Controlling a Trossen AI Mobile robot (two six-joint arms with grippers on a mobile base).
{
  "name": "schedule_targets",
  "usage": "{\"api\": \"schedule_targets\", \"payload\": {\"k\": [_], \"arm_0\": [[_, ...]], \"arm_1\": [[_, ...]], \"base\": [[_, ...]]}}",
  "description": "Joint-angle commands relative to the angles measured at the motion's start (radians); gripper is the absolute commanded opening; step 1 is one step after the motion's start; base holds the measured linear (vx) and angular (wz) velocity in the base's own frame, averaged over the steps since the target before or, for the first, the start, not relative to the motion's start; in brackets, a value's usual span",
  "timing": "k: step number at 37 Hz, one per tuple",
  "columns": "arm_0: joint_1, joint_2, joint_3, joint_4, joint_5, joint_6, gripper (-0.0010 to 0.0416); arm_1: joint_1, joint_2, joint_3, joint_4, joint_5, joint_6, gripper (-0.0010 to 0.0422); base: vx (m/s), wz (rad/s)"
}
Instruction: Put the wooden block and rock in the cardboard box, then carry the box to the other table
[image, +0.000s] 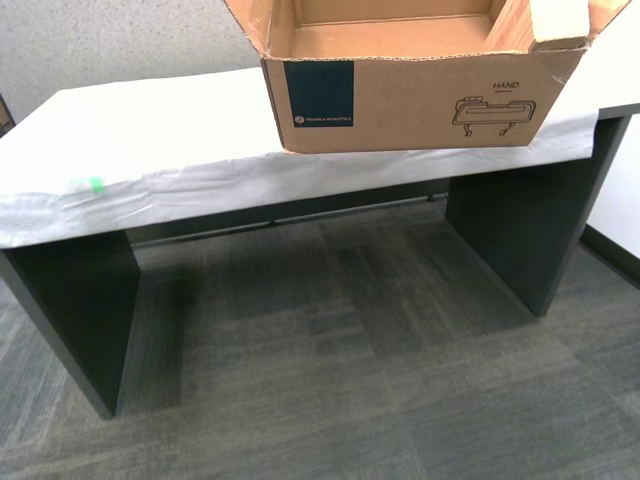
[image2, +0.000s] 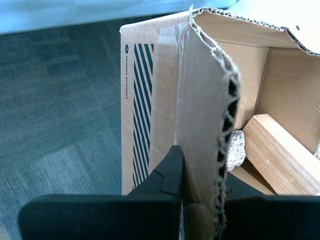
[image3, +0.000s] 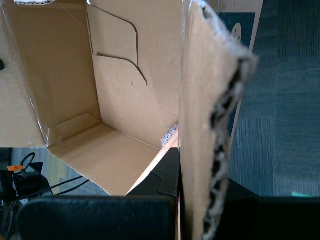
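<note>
Exterior view shows you the brown corrugated cardboard box (image: 420, 95) over the grey-white sheeted table (image: 150, 150); the wrist views show my first gripper (image3: 200, 192) and my second gripper (image2: 202, 187) each clamped on a flap.

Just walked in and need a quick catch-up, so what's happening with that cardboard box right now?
Each of the robot's two grippers is clamped on an upright flap of the brown corrugated cardboard box: my first gripper on one, my second gripper on another. The pale wooden block and the small lumpy rock are already inside. In the exterior view the box is at the front edge of the table with the wrinkled greyish-white sheet.
</note>
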Motion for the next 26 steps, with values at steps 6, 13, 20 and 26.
{"api": "schedule_targets", "payload": {"k": [6,13,20,26], "arm_0": [[0.0,-0.001,0.001,0.003,-0.007,0.0,0.0],[0.0,-0.002,0.001,-0.002,-0.007,0.006,0.0],[0.0,-0.002,0.001,-0.001,-0.007,0.009,0.0],[0.0,-0.001,0.001,-0.001,-0.007,0.011,0.0]], "arm_1": [[0.001,-0.001,0.002,-0.001,-0.024,-0.014,-0.0001],[0.001,-0.001,0.002,-0.002,-0.033,0.007,0.0],[0.0,-0.001,0.002,-0.002,-0.032,0.035,0.0],[0.0,-0.001,0.002,-0.022,-0.032,0.054,0.0]], "base": [[0.218,0.102],[0.22,0.121],[0.222,0.115],[0.22,0.096]]}}
